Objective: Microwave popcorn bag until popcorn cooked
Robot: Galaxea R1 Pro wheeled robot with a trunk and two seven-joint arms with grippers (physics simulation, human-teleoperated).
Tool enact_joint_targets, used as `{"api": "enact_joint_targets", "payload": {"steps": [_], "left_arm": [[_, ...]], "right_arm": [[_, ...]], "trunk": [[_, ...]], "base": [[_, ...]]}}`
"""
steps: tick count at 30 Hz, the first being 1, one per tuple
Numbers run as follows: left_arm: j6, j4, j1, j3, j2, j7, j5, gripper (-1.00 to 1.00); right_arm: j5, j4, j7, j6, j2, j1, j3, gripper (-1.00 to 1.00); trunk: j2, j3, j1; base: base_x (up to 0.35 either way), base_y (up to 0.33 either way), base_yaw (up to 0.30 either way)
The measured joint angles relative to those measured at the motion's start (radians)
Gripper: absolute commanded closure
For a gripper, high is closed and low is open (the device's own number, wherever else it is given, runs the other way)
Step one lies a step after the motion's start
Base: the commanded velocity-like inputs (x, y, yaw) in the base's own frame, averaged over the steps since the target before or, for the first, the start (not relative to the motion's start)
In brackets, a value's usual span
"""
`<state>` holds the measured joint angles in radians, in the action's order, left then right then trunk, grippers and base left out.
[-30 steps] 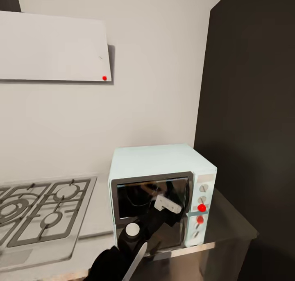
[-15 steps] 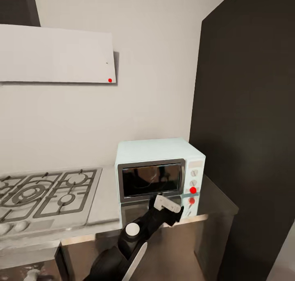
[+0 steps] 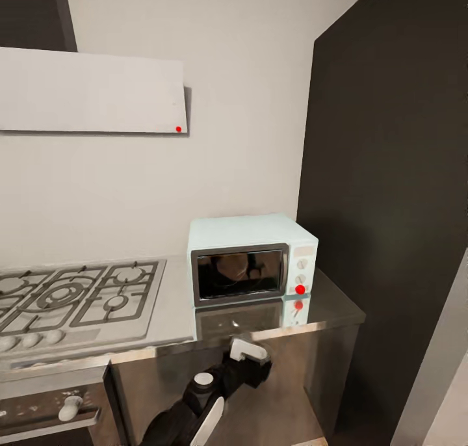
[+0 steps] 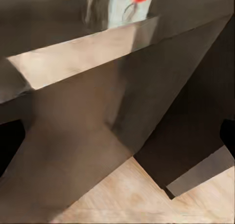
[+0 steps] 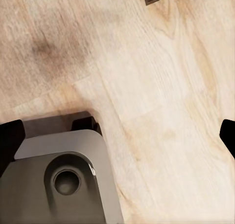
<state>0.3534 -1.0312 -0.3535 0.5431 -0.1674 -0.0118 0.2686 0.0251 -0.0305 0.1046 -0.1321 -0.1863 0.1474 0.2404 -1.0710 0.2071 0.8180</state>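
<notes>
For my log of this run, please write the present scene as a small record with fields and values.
microwave: on the countertop, door shut, red light lit
hob: beside the microwave, on the robot's left
left gripper: below the countertop edge, in front of the cabinet
right wrist view: wooden floor
popcorn bag: cannot tell where

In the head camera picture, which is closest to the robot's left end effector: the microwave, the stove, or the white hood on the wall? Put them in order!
From the left end effector:
1. Microwave, on the countertop just above and behind it.
2. Stove, farther along the countertop to the left.
3. White hood, high on the wall, farthest.
</notes>
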Motion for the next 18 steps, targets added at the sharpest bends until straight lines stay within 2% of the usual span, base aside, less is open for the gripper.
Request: {"api": "enact_joint_targets", "payload": {"steps": [1,3,4,5,6,7,8,11,12,13,16,18], "left_arm": [[-0.001,0.032,0.0,-0.03,0.0,0.001,0.004,-1.0],[0.0,0.099,0.0,-0.139,0.007,0.001,0.008,-1.0],[0.003,0.131,0.0,-0.191,0.02,0.001,0.01,-1.0],[0.003,0.166,0.0,-0.223,0.039,0.0,0.012,-1.0],[0.0,0.213,0.0,-0.239,0.055,-0.001,0.014,-1.0],[-0.005,0.337,0.0,-0.255,0.066,-0.003,0.023,-1.0],[-0.007,0.445,0.0,-0.259,0.067,-0.004,0.033,-1.0],[-0.052,0.597,0.0,-0.265,0.068,-0.005,0.084,-1.0],[-0.129,0.714,0.0,-0.265,0.067,-0.005,0.109,-1.0],[-0.174,0.833,0.001,-0.268,0.067,-0.006,0.107,-1.0],[-0.256,0.984,0.001,-0.27,0.063,-0.006,0.111,-1.0],[-0.269,1.017,0.001,-0.272,0.065,-0.006,0.114,-1.0]], "right_arm": [[0.0,0.0,0.0,0.0,-0.001,0.0,0.0,-1.0],[0.0,0.0,0.0,0.0,-0.001,0.0,0.0,-1.0],[0.0,0.0,-0.001,0.0,-0.002,0.0,0.0,-1.0],[0.0,0.0,-0.001,0.0,-0.002,0.0,0.0,-1.0],[0.0,0.0,-0.001,0.0,-0.003,0.0,0.0,-1.0],[0.0,0.001,0.0,0.0,-0.004,0.0,0.0,-1.0],[0.0,0.001,-0.001,0.0,-0.005,0.0,0.0,-1.0],[0.0,0.001,0.0,0.0,-0.004,0.0,0.0,-1.0],[0.0,0.001,0.0,0.0,-0.002,0.0,0.0,-1.0],[0.0,0.001,0.0,0.0,-0.002,0.0,0.0,-1.0],[0.0,0.001,0.0,0.001,-0.001,0.0,-0.001,-1.0],[0.0,0.001,0.0,0.001,-0.002,0.0,-0.001,-1.0]], "trunk": [[0.0,0.0,0.0],[0.0,0.0,0.0],[0.0,0.0,0.0],[0.0,0.0,0.0],[0.0,0.0,0.0],[0.0,0.0,0.0],[0.0,0.0,0.0],[0.0,0.0,0.0],[0.0,0.0,0.0],[0.0,0.0,0.0],[0.0,0.0,0.0],[0.0,0.0,0.0]], "base": [[-0.001,0.0,0.0],[0.0,0.0,0.0],[0.0,0.0,0.0],[0.0,0.0,0.0],[0.0,0.0,0.0],[0.0,0.0,0.0],[0.0,0.0,0.0],[0.0,0.0,0.0],[0.0,0.0,0.0],[0.0,0.0,0.0],[0.0,0.0,0.0],[0.0,0.0,0.0]]}}
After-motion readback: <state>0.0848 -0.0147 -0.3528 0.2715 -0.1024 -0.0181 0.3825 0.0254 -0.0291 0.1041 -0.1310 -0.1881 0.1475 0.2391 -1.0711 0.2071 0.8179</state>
